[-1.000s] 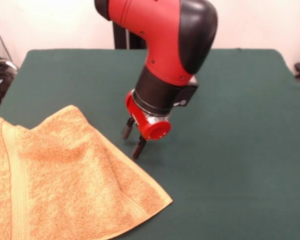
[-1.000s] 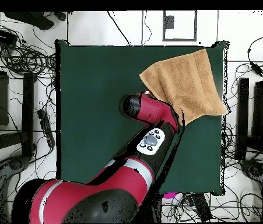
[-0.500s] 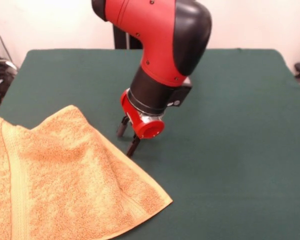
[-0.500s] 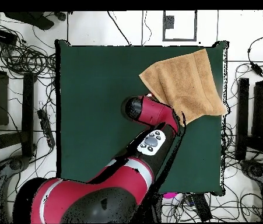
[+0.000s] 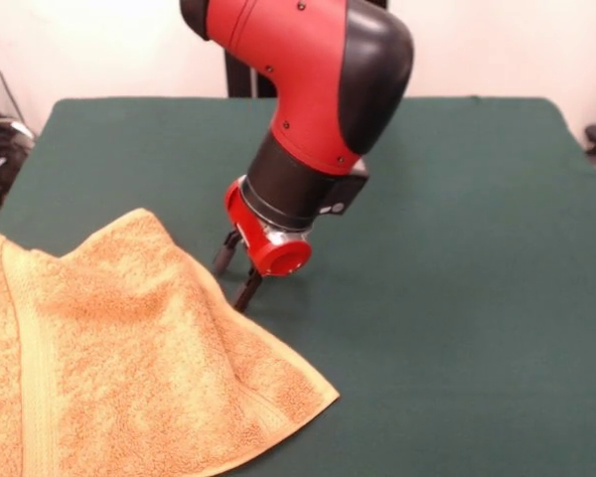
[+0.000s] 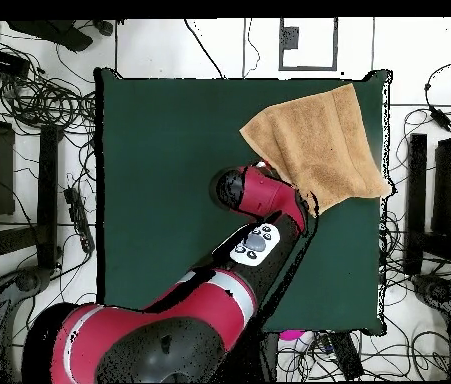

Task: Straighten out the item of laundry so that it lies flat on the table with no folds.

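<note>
The orange-tan towel (image 5: pixel 109 358) lies at the front left of the dark green table (image 5: pixel 457 278) and reaches past its left edge. It has a raised fold running from its far corner, and a woven band shows near its left side. In the overhead view the towel (image 6: pixel 319 145) sits at the table's upper right corner. My gripper (image 5: pixel 235 277) is open and empty, fingers pointing down, right at the towel's right edge. Whether a finger touches the cloth I cannot tell. In the overhead view the red wrist (image 6: pixel 259 190) hides the gripper.
The table's edges (image 6: pixel 104 190) are ringed by cables and stands on the floor. The black pedestal (image 5: pixel 246 75) rises behind the table's far edge. The green cloth stretches to the right of the gripper.
My gripper has moved left toward the towel's right edge, from a short gap away to right beside it. It stays open. The towel's right edge has moved slightly left.
</note>
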Robot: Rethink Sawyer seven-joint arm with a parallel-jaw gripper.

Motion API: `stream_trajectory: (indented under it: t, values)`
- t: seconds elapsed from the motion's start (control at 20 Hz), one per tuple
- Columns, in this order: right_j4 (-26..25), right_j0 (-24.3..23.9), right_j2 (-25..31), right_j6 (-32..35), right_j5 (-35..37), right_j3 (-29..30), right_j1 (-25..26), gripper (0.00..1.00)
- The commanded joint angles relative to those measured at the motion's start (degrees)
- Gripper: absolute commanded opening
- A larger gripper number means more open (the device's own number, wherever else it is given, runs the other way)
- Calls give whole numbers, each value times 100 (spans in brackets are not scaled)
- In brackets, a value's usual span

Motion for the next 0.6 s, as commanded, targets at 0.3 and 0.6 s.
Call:
stream_trajectory:
  t: [0.3, 0.6]
  values:
    - [79, -265, 439, 896, -354, 369, 33, 100]
    - [-250, -526, 989, 471, -936, 698, -408, 100]
